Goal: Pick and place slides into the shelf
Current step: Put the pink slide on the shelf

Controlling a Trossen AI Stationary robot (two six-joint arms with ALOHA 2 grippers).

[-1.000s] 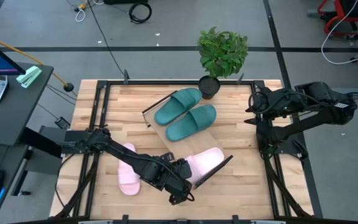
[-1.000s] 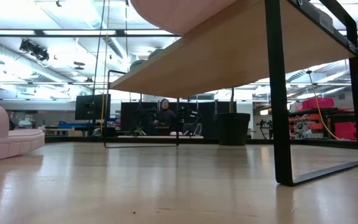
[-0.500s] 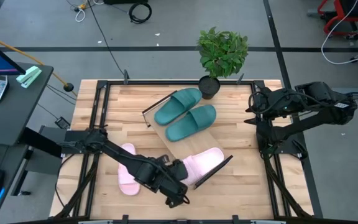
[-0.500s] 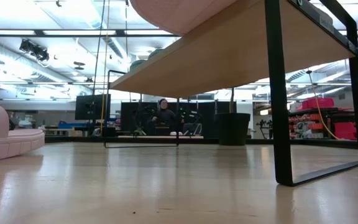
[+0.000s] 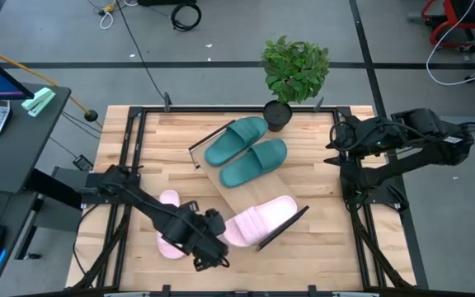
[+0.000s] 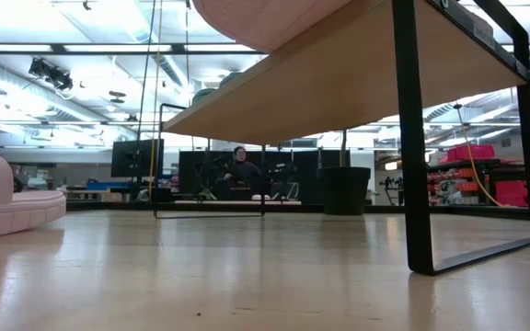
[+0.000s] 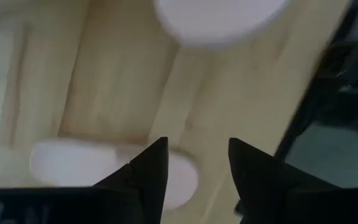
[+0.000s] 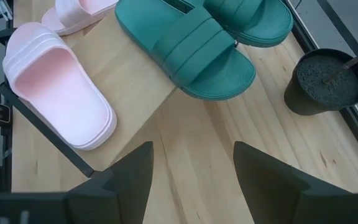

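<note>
Shelf (image 5: 229, 186): long light-wood board with black end bars, laid diagonally across the slatted bench (image 5: 320, 239).
Teal slides (image 5: 246, 151), two: side by side on the shelf's far end, near the potted plant (image 5: 293, 74); also in the right wrist view (image 8: 185, 46).
Pink slide on shelf (image 5: 260, 219): resting at the near end, beside the black end bar (also seen in the right wrist view (image 8: 58, 84)).
Second pink slide (image 5: 168, 224): flat on the bench, beside the shelf, partly covered by the left arm.
Left tool (image 5: 209, 252): well above the bench's near edge, just beside the shelved pink slide's end; fingers (image 7: 151, 171) parted, nothing between them.
Right tool (image 8: 191, 171): parked above the bench's right edge, well apart from the slides; fingers partly open, empty.
</note>
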